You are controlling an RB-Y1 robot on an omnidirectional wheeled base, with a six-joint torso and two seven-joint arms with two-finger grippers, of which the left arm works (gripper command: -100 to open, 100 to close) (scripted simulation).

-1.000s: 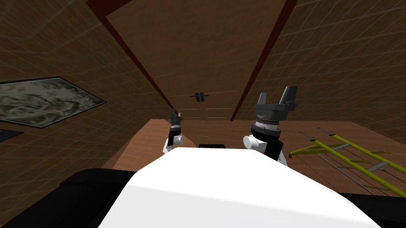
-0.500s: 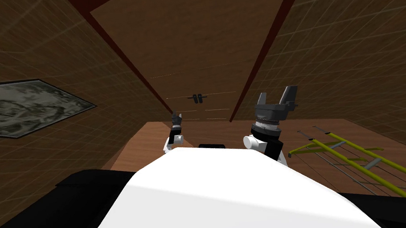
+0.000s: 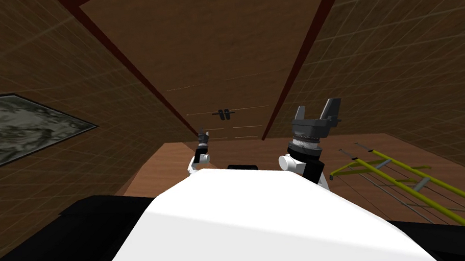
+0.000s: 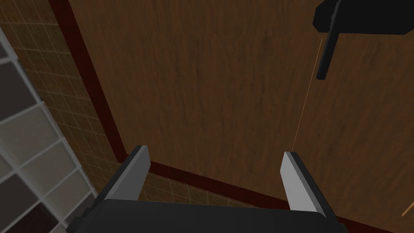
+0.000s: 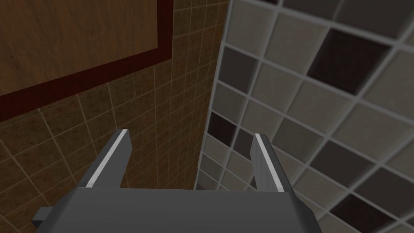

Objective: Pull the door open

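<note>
Approach step: door [image 3: 221,60] shut, its dark handle [image 4: 325,56] well ahead of the left gripper [image 4: 214,153], whose wide, empty fingers [image 4: 135,172] must next reach and close around it; right gripper [image 5: 192,134] equally wide, idle.

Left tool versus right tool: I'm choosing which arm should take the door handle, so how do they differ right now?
The left tool faces the door, its dark handle ahead beyond one finger; the right tool faces tiled wall beside the door's frame. In the head view the left tool reaches near the door, while the right tool is raised closer to me. Both are open and hold nothing.
</note>
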